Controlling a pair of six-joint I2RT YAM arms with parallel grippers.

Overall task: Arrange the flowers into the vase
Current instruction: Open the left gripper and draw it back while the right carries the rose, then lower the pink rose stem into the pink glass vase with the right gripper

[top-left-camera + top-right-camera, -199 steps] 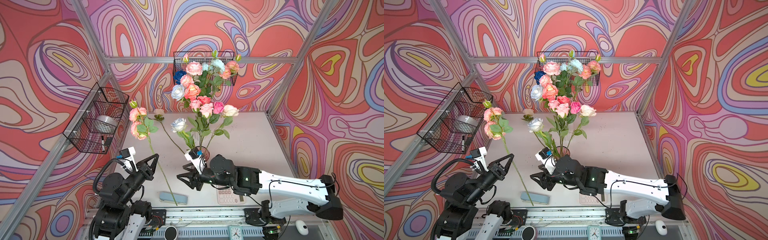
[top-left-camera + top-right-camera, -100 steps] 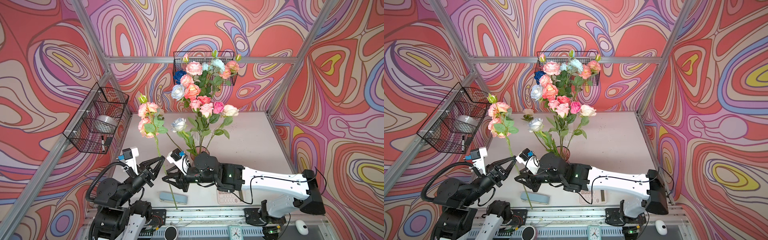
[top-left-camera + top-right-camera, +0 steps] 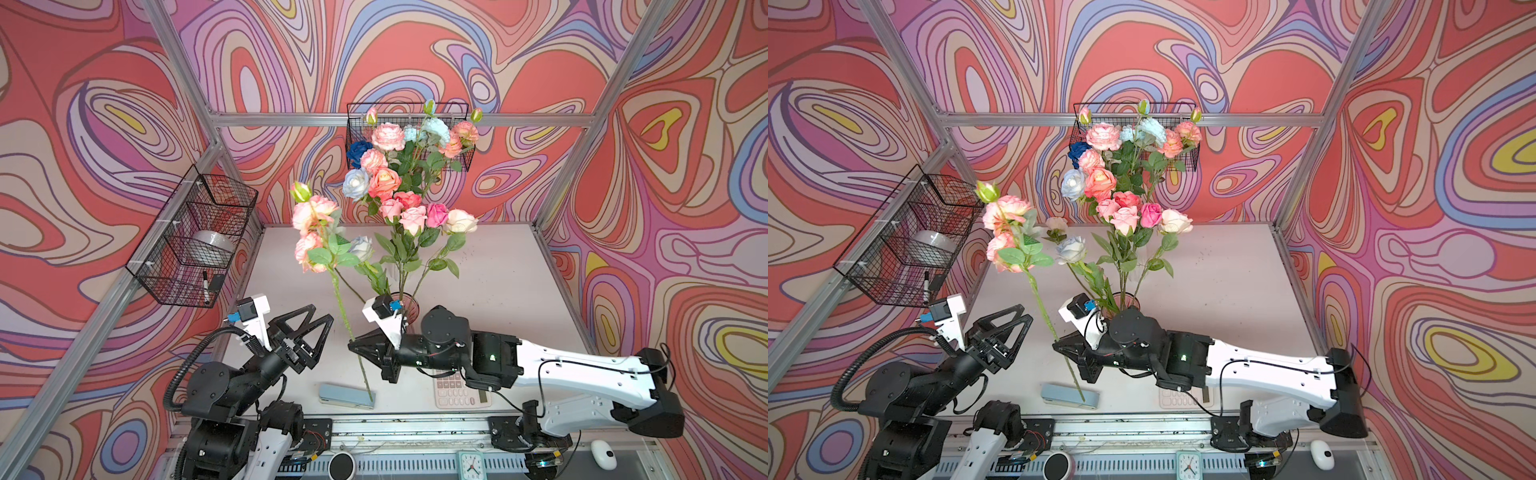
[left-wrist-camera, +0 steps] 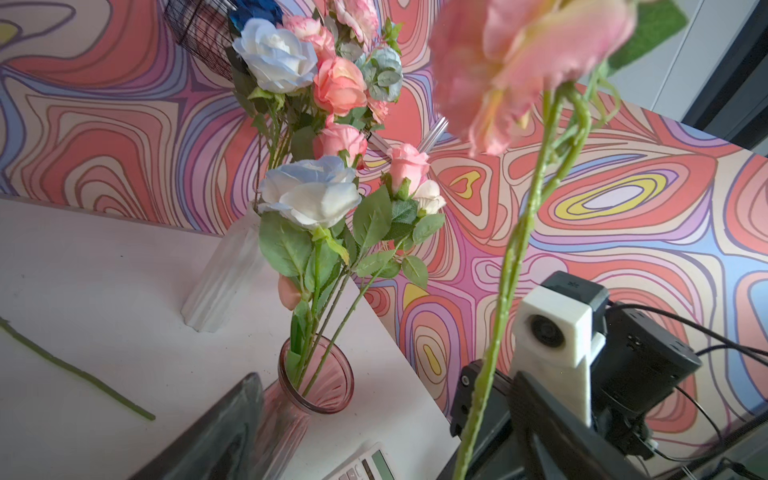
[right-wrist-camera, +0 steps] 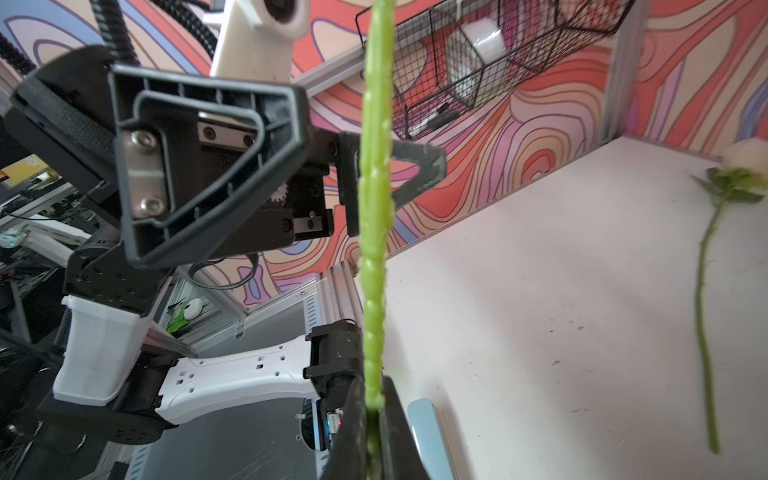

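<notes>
Pinching the pink flower [image 3: 337,291] by its stem, nearly upright, in my right gripper [image 3: 352,342]; my left gripper [image 3: 321,315] gapes wide just beside it, not touching. The vase [image 4: 291,415] stands close behind my right gripper.

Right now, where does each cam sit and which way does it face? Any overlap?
Both top views: high over the front edge, looking down and back at the table; left arm with left gripper open, right arm with right gripper shut on the held flower.
Left wrist: on the left arm, facing the pink vase and bouquet; both own fingers show.
Right wrist: on the right arm, facing the left arm; own fingertips pinch the stem.
Shared: all show the held flower's stem.
</notes>
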